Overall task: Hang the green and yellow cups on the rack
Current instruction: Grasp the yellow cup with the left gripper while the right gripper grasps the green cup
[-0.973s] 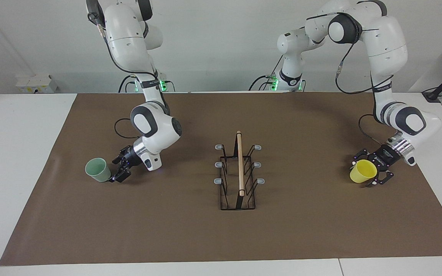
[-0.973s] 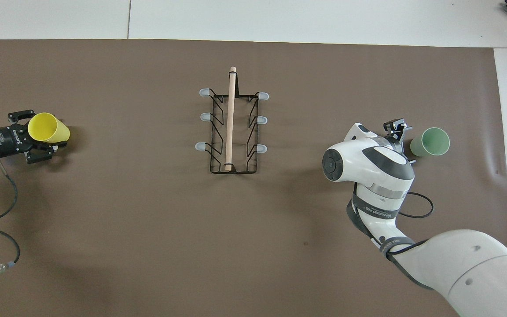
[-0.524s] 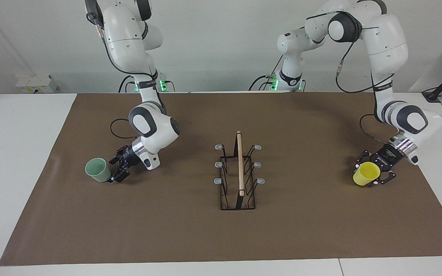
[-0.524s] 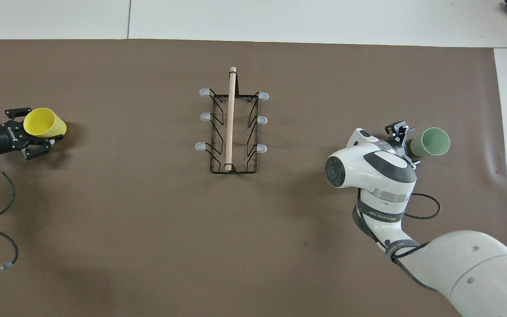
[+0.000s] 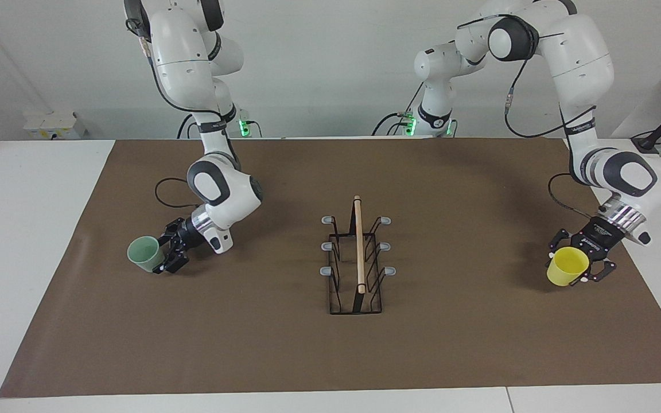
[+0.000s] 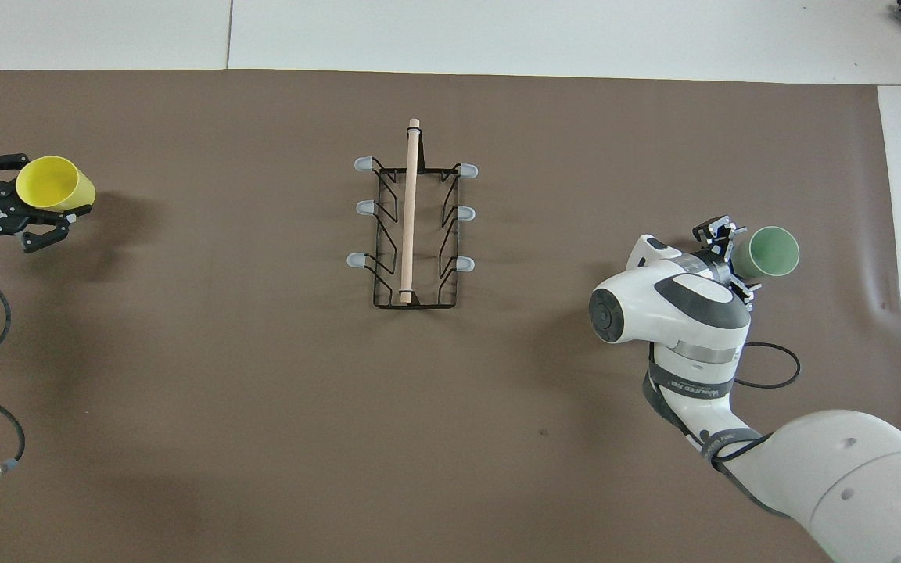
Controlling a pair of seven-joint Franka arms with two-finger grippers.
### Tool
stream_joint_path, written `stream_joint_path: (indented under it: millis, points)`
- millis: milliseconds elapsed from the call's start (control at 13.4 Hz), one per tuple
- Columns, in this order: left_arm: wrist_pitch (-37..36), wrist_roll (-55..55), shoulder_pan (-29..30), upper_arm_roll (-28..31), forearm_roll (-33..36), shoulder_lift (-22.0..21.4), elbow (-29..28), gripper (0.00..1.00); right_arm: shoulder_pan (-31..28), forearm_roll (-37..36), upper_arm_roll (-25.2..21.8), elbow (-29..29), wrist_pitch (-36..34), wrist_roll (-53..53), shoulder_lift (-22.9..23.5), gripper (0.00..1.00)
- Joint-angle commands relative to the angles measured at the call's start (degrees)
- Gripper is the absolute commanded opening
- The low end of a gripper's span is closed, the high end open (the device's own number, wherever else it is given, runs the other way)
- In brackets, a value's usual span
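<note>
Brown matting covers the surface, with the rack (image 5: 358, 258) at its middle. Left gripper (image 5: 578, 261) has its jaws clenched on the yellow cup (image 5: 567, 267), which may slip. Right gripper (image 5: 168, 254), jaws released, could topple the green cup (image 5: 146, 254) beside it.

Your left claw (image 5: 576, 265) is gripping the bright yellow plastic cup (image 5: 567, 267); your right claw (image 5: 165, 257) is touching the mint green plastic cup (image 5: 146, 254).
</note>
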Motion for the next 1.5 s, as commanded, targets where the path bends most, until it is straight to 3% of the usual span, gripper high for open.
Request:
stream_joint_path:
  millis: [0, 449, 749, 824, 899, 973, 1198, 1273, 1423]
  points:
    - [-0.03, -0.32, -0.15, -0.54, 4.29, -3.08, 0.86, 0.0, -1.93, -4.59, 0.35, -3.55, 2.85, 2.59, -2.08, 1.0]
    - [-0.56, -1.02, -0.49, -2.31, 12.54, -9.85, 0.07, 0.0, -4.03, -10.39, 0.35, -5.49, 4.36, 4.18, -2.34, 1.0]
    - [-0.38, -1.11, -0.49, -8.27, 23.44, -14.86, -0.63, 0.0, -4.39, -11.81, 0.35, -5.67, 5.06, 4.18, -2.34, 0.99]
    - [-0.56, -1.03, -0.49, -8.46, 23.55, -15.74, -1.16, 0.0, -4.48, -11.81, 0.35, -5.75, 5.15, 4.18, -2.34, 0.87]
    - [-0.65, -0.68, -0.49, -8.81, 23.72, -16.97, -1.6, 0.0, -4.48, -11.81, 0.35, -5.75, 5.15, 4.09, -2.34, 0.83]
    - [-0.74, -0.33, -0.49, -9.25, 24.07, -18.11, -2.12, 0.0, -4.48, -11.81, 0.35, -5.67, 5.15, 4.09, -2.34, 0.72]
    - [-0.3, -0.67, -0.58, -13.45, 31.51, -20.75, -2.65, 0.0, -4.48, -11.81, 0.35, -5.75, 5.15, 4.09, -2.34, 0.5]
    - [-0.12, -1.02, -0.49, -15.21, 34.33, -21.28, -2.74, 0.0, -4.48, -11.81, 0.35, -5.67, 5.15, 4.09, -2.34, 0.44]
    - [1.45, -1.11, -0.58, -17.94, 38.21, -23.38, -4.49, 0.0, -4.48, -11.81, 0.35, -5.67, 5.06, 4.09, -2.34, 0.44]
